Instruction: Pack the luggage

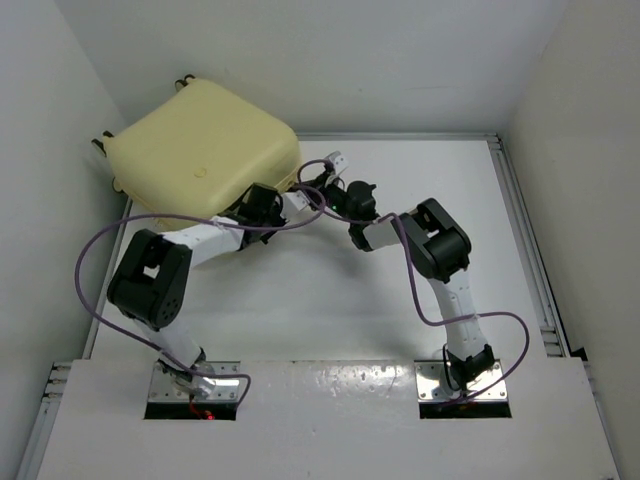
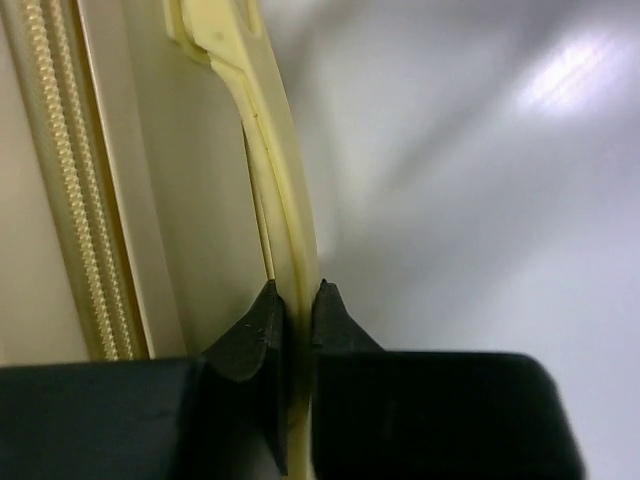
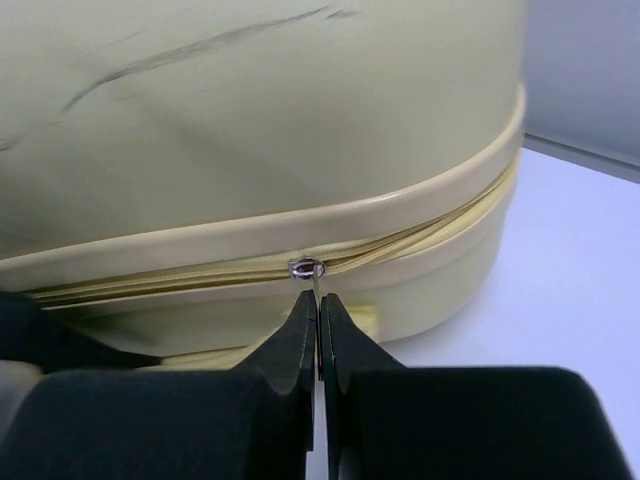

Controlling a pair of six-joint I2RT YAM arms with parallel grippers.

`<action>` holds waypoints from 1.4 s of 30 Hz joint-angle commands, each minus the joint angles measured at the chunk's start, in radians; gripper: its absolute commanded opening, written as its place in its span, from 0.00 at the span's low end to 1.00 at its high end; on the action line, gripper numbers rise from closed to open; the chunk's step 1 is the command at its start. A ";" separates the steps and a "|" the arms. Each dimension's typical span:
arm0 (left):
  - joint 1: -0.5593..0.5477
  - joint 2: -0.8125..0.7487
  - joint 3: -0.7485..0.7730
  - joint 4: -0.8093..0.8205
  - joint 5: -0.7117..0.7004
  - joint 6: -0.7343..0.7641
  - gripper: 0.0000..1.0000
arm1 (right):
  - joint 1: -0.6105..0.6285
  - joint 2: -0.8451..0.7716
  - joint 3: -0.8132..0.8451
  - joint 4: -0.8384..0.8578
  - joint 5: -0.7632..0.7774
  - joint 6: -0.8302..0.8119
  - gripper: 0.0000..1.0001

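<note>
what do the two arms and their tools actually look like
Both arms are built alike: the left arm and right arm have white links joined by bulky black joint housings, on metal base plates. A thin purple cable loops along each. The left tool and right tool are matte black, with two fingers tapering to wedge-shaped tips. No markings show.

Top view overhead, far; 2 wrist views close, right level, left slanting down, sharing luggage (image 1: pixel 205 150) edge.
</note>
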 commanded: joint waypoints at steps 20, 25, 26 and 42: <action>0.645 -0.580 -0.375 -0.552 0.551 1.122 0.00 | -0.119 -0.267 -0.305 0.041 -0.029 -0.121 0.00; 0.704 -0.448 -0.305 -0.601 0.617 1.253 0.00 | -0.128 -0.175 -0.155 0.013 0.046 -0.104 0.00; 0.704 -0.436 -0.289 -0.601 0.626 1.271 0.00 | -0.131 -0.118 -0.103 0.015 0.061 -0.103 0.00; 0.436 -0.402 0.017 -0.505 0.829 0.772 0.60 | -0.168 -0.142 -0.070 -0.025 0.069 -0.190 0.25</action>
